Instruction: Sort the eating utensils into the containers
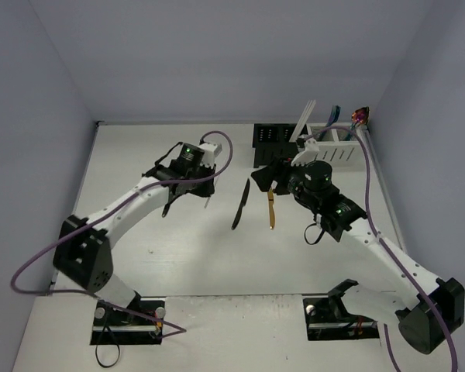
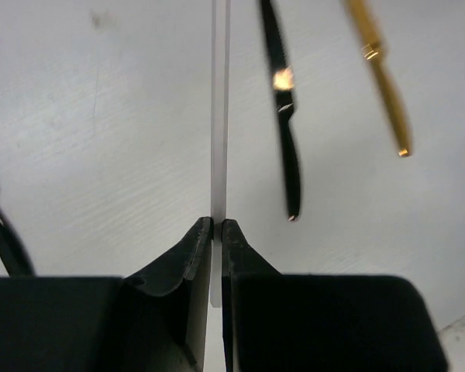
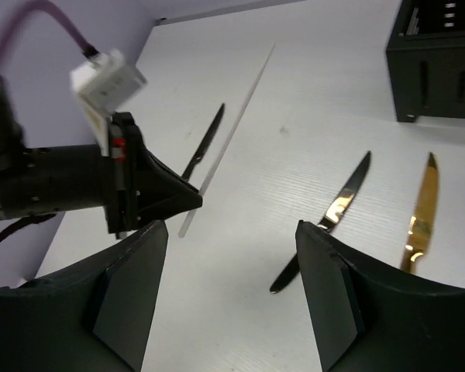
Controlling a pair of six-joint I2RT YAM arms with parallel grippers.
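Observation:
My left gripper point(image 2: 218, 223) is shut on a thin white chopstick point(image 2: 219, 116), which runs straight ahead from the jaws well above the table. In the top view this gripper point(image 1: 195, 184) is left of centre. A black knife point(image 1: 240, 205) and a gold knife point(image 1: 271, 208) lie side by side mid-table; both show in the right wrist view, black point(image 3: 333, 213) and gold point(image 3: 418, 221). My right gripper point(image 1: 273, 177) is open and empty, hovering above the knives' far ends point(image 3: 231, 232). The black caddy point(image 1: 275, 143) and the white caddy point(image 1: 333, 146) stand at the back.
A black utensil point(image 1: 167, 205) lies under the left arm, beside the chopstick in the right wrist view point(image 3: 205, 143). The black caddy holds white pieces, the white caddy a blue utensil point(image 1: 335, 116) and an iridescent one point(image 1: 360, 118). Walls enclose the table on three sides.

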